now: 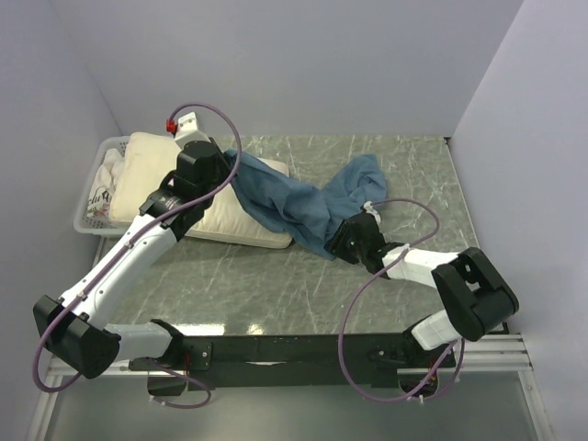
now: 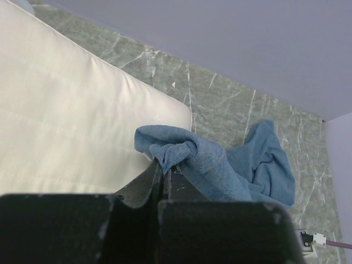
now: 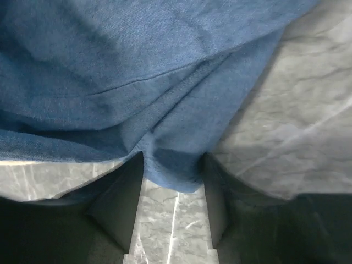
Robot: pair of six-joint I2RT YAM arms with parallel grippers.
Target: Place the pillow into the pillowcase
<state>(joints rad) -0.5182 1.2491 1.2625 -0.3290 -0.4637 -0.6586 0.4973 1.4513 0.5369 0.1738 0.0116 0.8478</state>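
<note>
The cream pillow [image 1: 152, 165] lies at the back left, its near end partly on the table. The dusty-blue pillowcase [image 1: 303, 207] stretches from the pillow's right end across the table's middle. My left gripper [image 1: 231, 176] hovers over the pillow's right end, shut on a bunched edge of the pillowcase [image 2: 212, 162]; the left wrist view shows the pinch [image 2: 163, 168] beside the pillow [image 2: 66, 115]. At the pillowcase's near lower edge sits my right gripper [image 1: 333, 243]. Its jaws stand apart in the right wrist view [image 3: 173, 168], with a hanging fold of the pillowcase [image 3: 137, 77] between the fingertips.
A white basket [image 1: 88, 223] with printed cloth stands at the far left behind the pillow. Walls close in on the left, back and right. A white cable connector [image 2: 311, 238] sits on my right gripper near the pillowcase.
</note>
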